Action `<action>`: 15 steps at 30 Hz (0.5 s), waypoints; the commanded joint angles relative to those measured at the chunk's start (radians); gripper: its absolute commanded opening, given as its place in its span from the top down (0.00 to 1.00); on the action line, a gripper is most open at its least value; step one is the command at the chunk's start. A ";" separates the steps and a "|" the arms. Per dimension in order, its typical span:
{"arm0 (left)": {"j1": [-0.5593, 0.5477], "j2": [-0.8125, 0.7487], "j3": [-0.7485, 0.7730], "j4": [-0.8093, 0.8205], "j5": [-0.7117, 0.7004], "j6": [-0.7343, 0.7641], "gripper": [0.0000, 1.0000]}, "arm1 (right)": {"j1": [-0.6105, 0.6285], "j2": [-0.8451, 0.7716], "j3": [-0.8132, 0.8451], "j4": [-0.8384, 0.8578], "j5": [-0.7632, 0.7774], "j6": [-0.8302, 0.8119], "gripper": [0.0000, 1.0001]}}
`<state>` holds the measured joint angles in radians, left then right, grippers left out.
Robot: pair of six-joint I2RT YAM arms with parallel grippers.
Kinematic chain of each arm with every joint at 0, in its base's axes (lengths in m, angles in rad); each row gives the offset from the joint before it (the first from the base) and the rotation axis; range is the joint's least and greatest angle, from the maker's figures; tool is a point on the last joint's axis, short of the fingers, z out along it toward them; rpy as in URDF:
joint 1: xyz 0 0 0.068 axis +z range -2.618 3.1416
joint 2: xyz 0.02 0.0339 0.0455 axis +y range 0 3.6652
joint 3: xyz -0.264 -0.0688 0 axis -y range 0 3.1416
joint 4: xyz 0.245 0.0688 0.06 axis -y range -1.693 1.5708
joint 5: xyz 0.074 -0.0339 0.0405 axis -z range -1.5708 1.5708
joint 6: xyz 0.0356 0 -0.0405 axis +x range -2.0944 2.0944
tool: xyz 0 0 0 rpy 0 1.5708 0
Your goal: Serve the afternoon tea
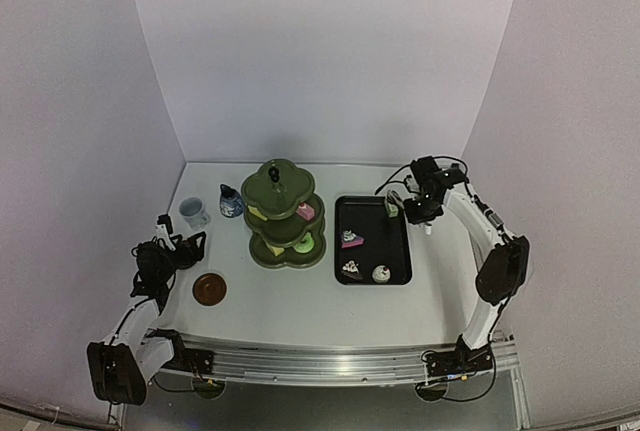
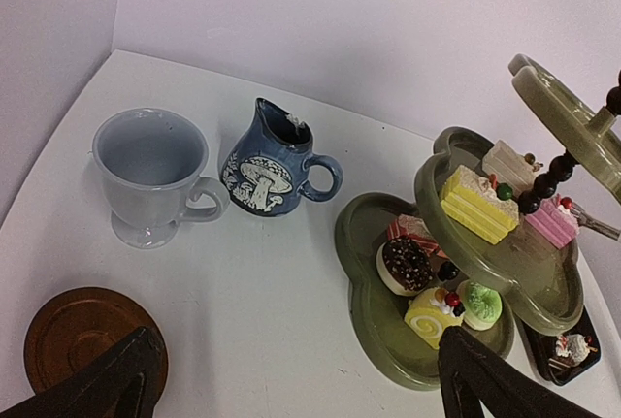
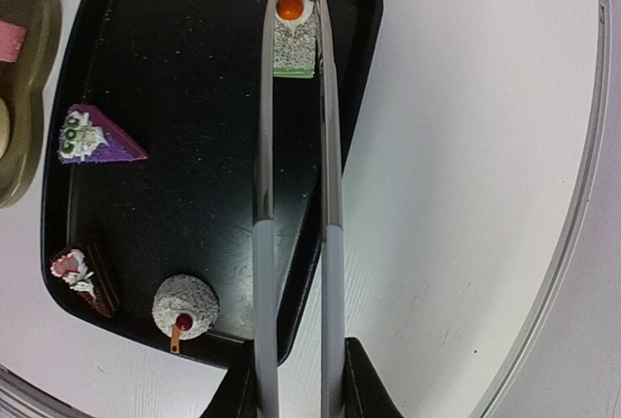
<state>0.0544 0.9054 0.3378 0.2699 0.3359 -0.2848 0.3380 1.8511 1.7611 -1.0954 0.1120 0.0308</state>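
- Closed on the tongs (image 3: 264,273) at bottom centre of the right wrist view: right pincer (image 3: 299,365), both blades running straight up the frame.
- Between the blade tips, at top centre of that view: orange-topped cake (image 3: 294,35), in the upper right corner of the tray (image 3: 194,69).
- Long axis of the cake in line with the blades, flanks touching or just beside the metal; pinched or merely bracketed, impossible to tell.
- Dead ahead of the right pincer, then, at the tongs' far end. No sideways correction judged necessary, only a firm squeeze and a lift.
- Left of the tray in the top view: stand (image 1: 278,186), lower tiers already carrying cakes, top tier seemingly bare. Likely destination, by a carry leftward over the tray.
- Also on the tray, at left and lower left of the right wrist view and well apart from the blades: purple wedge (image 3: 97,139), dark slice (image 3: 82,277), grey round cake (image 3: 184,306).
- At the bottom of the left wrist view: left pincer (image 2: 298,340), spread wide and holding nothing.
- Ahead of it on the worktop (image 2: 272,282): mug (image 2: 150,171), pot (image 2: 270,161) and coaster (image 2: 82,340). Far side of the stand from the tray; right arm plainly the nearer to the cake.
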 commanded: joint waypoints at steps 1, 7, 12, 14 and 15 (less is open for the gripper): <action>0.005 -0.001 0.015 0.010 -0.008 0.007 0.00 | 0.082 -0.149 0.027 -0.013 -0.023 0.053 1.00; 0.006 0.010 0.030 0.021 -0.001 -0.003 0.00 | 0.236 -0.289 0.006 -0.075 -0.001 0.106 1.00; 0.006 0.032 0.038 0.040 0.017 -0.017 0.00 | 0.365 -0.371 -0.029 -0.148 -0.027 0.170 1.00; 0.006 0.037 0.041 0.037 0.018 -0.017 0.00 | 0.422 -0.384 -0.022 -0.172 -0.022 0.199 1.00; 0.006 0.039 0.042 0.035 0.019 -0.015 0.00 | 0.455 -0.389 -0.014 -0.179 -0.022 0.220 1.00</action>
<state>0.0544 0.9330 0.3382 0.2722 0.3386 -0.2897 0.7092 1.4907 1.7458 -1.2132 0.0933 0.1619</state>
